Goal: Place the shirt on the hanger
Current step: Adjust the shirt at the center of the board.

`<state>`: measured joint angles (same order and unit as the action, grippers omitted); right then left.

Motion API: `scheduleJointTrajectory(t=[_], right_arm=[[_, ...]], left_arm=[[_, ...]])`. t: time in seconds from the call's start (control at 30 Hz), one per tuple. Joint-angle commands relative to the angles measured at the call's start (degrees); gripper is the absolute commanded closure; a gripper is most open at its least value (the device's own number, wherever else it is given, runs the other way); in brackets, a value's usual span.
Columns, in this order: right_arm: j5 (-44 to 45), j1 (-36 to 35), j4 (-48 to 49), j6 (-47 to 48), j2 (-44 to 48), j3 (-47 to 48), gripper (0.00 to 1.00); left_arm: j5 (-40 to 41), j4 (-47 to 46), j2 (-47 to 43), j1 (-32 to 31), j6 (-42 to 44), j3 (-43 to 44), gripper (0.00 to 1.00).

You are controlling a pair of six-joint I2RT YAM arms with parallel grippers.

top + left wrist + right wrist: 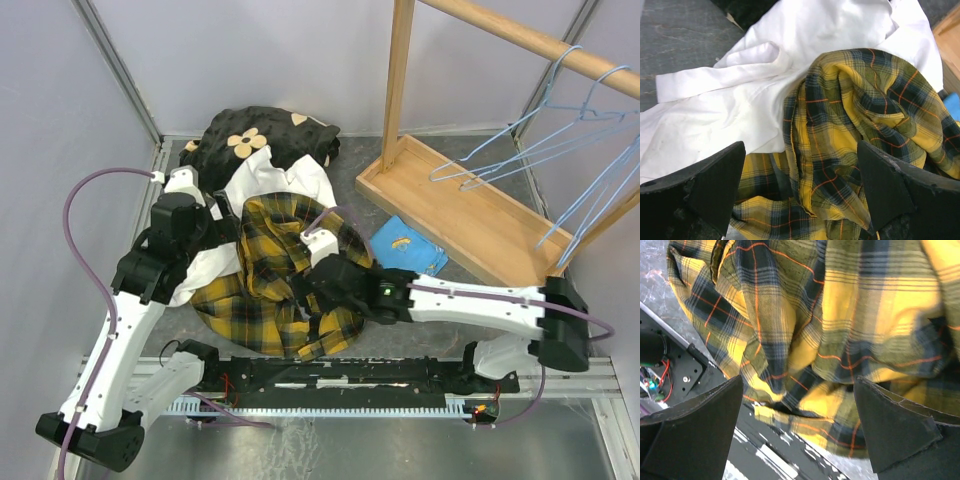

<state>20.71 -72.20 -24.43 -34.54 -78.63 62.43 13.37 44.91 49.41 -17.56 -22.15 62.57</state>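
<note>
- Yellow-and-black plaid shirt (270, 285) lies in a crumpled heap on the grey table (420, 335), seen from the top external camera, in the middle near the arms' bases.
- Its far and left sides rest on a white garment (285, 180), and a black cloth with cream flowers (255, 135) is bunched behind that.
- Several pale-blue wire hangers (560, 130) hang from the wooden rail (520, 35) at the far right, above the rack's wooden base (450, 205) and well apart from the shirt.
- A small blue cloth (410, 245) lies between the shirt and that base.
- The left arm (120, 320) reaches in over the white garment at the shirt's left edge. The right arm (480, 300) stretches across from the right, with its wrist over the plaid heap.
- In the left wrist view, the left gripper (801, 145) hangs over the seam where plaid meets white. Its jaws are spread wide and pinch nothing.
- The shirt fills the middle and right of that view in deep folds, and the white garment spreads to the left and top.
- In the right wrist view, the right gripper (799, 380) sits close above the shirt's near edge. Its jaws are likewise spread, with cloth showing between them but not gripped.
- Plaid fills almost all of this view, and a black mounting plate (687, 372) with red wires shows at the lower left.
</note>
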Motion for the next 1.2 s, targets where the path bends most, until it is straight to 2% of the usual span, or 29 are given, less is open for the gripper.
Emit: scheduleJointTrajectory(t=[0.0,0.27,0.37,0.43,0.47,0.53,0.67,0.7,0.77,0.93,1.07,1.1,1.17], right_arm=[[2.06,-1.00,8.23,-2.89,-6.10,4.13,0.01],[-2.50,-3.35,10.99,-1.84,-19.98,8.93,0.01],[0.14,-3.38,9.36,-1.97,-23.97,11.09,0.01],[3.60,-3.38,4.01,-1.91,-25.80,13.59,0.07],[5.26,-3.43,2.05,-1.44,-26.28,14.59,0.13],[7.69,-3.47,0.31,-0.55,-25.56,14.92,0.40],[13.47,-3.54,-1.79,0.19,-19.36,11.80,0.80],[15.29,-3.46,-2.86,0.04,-17.15,10.76,0.87],[19.18,-3.43,-5.49,-0.35,-12.53,8.70,0.94],[23.57,0.80,-13.42,-1.92,-1.77,3.80,1.00],[19.17,11.20,-16.31,-0.99,5.89,-1.91,1.00],[17.38,14.65,-16.81,-0.26,7.54,-3.12,0.98],[14.80,20.88,-17.51,2.42,10.01,-4.99,0.82]], left_arm=[[3.96,-0.47,-1.67,0.59,1.10,0.69,0.02],[2.53,-1.25,-1.50,0.59,2.92,-0.23,0.03],[1.98,-1.23,-1.79,0.60,3.47,-0.34,0.03],[1.90,-1.15,-2.13,0.60,3.96,-0.34,0.03],[1.85,-1.14,-2.34,0.60,4.22,-0.34,0.03],[1.92,-1.05,-3.00,0.60,4.71,-0.42,0.03],[0.91,-1.28,-3.97,0.60,5.48,-0.58,0.03],[0.21,-1.55,-4.25,0.56,5.58,-0.72,0.03],[-1.40,-2.39,-4.65,0.60,5.79,-1.22,0.03],[-5.54,-4.37,-3.55,0.60,5.98,-1.75,0.03],[-8.01,-5.29,-2.28,0.60,6.24,-1.53,0.03],[-8.41,-5.48,-2.08,0.60,6.24,-1.56,0.03],[-9.18,-5.68,-1.67,0.61,6.37,-1.75,0.03]])
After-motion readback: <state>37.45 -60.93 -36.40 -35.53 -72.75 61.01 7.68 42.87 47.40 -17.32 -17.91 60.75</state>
